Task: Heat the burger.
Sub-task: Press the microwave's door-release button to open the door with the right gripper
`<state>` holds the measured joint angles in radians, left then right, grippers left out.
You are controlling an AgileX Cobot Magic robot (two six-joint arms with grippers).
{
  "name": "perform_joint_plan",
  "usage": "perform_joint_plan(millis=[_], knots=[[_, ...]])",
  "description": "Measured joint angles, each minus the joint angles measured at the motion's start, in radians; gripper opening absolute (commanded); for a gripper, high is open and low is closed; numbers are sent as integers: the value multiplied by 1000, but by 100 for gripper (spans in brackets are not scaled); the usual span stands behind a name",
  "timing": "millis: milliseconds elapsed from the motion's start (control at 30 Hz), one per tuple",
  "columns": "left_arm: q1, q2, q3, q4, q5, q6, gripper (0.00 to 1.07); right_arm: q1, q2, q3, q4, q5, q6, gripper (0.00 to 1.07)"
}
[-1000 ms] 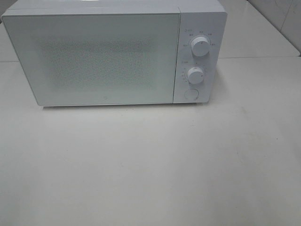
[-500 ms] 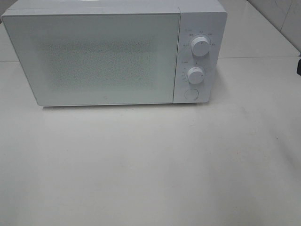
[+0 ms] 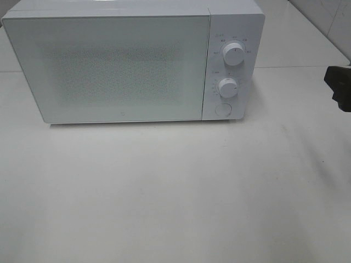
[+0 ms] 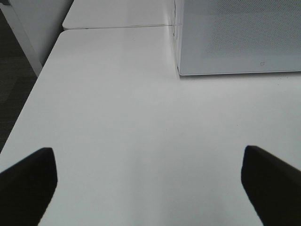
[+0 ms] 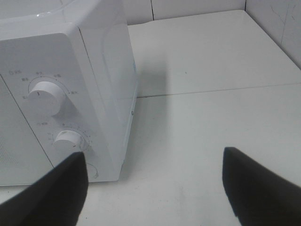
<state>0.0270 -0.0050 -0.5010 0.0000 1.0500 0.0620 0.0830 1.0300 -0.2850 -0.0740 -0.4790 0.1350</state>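
Observation:
The burger is out of view in every frame. A white microwave stands at the back of the table with its door shut and two round knobs on its right panel. My right gripper shows at the right edge of the high view, right of the microwave; in the right wrist view it is open and empty, near the knob panel. My left gripper is open and empty over bare table, in front of the microwave's left corner.
The white table stretches in front of the microwave. A seam joins it to a second tabletop behind. The table's left edge drops to a dark floor. A tiled wall rises at the back right.
My right gripper has come into the high view from the right edge, moving left toward the microwave. The microwave has not moved.

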Motion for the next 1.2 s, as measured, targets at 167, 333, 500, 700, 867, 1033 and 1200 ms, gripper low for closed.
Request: perform_joint_plan(millis=[167, 333, 500, 700, 867, 1033, 1200], knots=[[0, 0, 0, 0, 0, 0, 100, 10, 134, 6, 33, -131, 0, 70], [0, 0, 0, 0, 0, 0, 100, 91, 232, 6, 90, -201, 0, 65], [0, 0, 0, 0, 0, 0, 100, 189, 303, 5, 170, -252, 0, 55], [0, 0, 0, 0, 0, 0, 100, 374, 392, 4, 310, -360, 21, 26], [0, 0, 0, 0, 0, 0, 100, 471, 440, 4, 368, -431, 60, 12], [0, 0, 0, 0, 0, 0, 100, 568, 491, 6, 451, -488, 264, 3], [0, 0, 0, 0, 0, 0, 100, 614, 539, 6, 487, -547, 628, 0]])
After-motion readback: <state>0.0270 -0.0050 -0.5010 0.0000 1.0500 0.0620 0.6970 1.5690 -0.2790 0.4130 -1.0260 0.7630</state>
